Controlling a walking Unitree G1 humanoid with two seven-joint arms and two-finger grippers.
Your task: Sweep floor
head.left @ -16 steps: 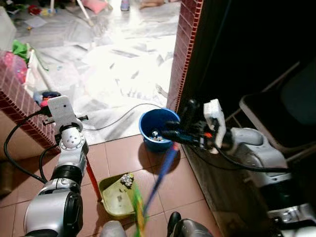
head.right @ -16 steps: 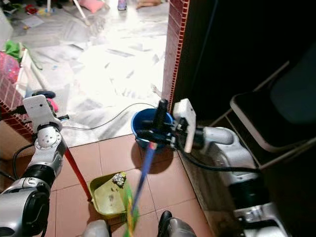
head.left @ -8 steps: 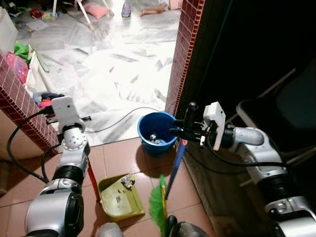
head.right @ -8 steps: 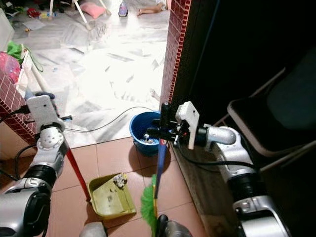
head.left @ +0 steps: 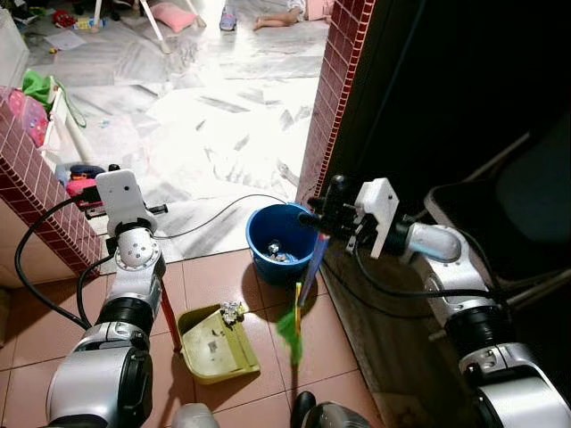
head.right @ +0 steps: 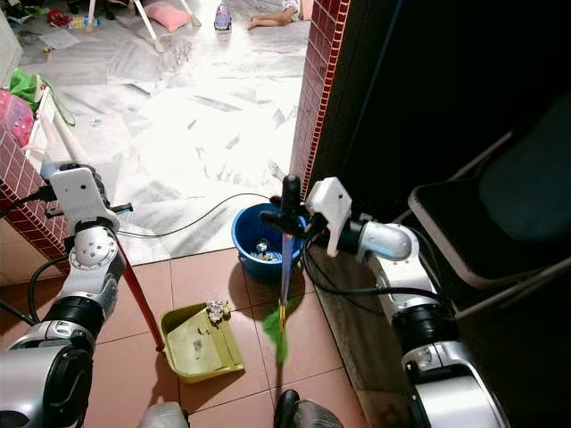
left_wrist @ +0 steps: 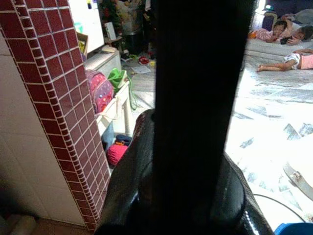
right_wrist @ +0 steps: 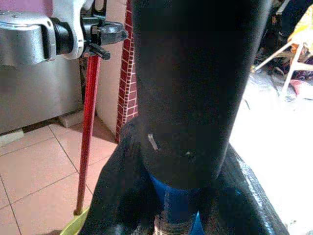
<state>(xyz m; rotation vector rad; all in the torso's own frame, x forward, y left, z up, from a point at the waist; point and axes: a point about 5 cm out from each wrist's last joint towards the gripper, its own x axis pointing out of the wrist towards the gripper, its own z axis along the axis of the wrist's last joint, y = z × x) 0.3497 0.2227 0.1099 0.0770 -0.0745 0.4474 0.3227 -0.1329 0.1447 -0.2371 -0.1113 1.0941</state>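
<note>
Silver jointed arms with white wrist blocks, black cables, black-fingered claws.

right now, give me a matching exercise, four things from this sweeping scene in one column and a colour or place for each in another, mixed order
Things:
1. bucket
2. dustpan
3. broom
4. right gripper

Colour or place:
A. yellow-green, on the tiled floor, with scraps at its far edge
B. shut on the blue handle at its top
C. blue, round, beside the brick pillar
D. green bristles, blue handle

Pairs: 1-C, 2-A, 3-D, 4-B
</note>
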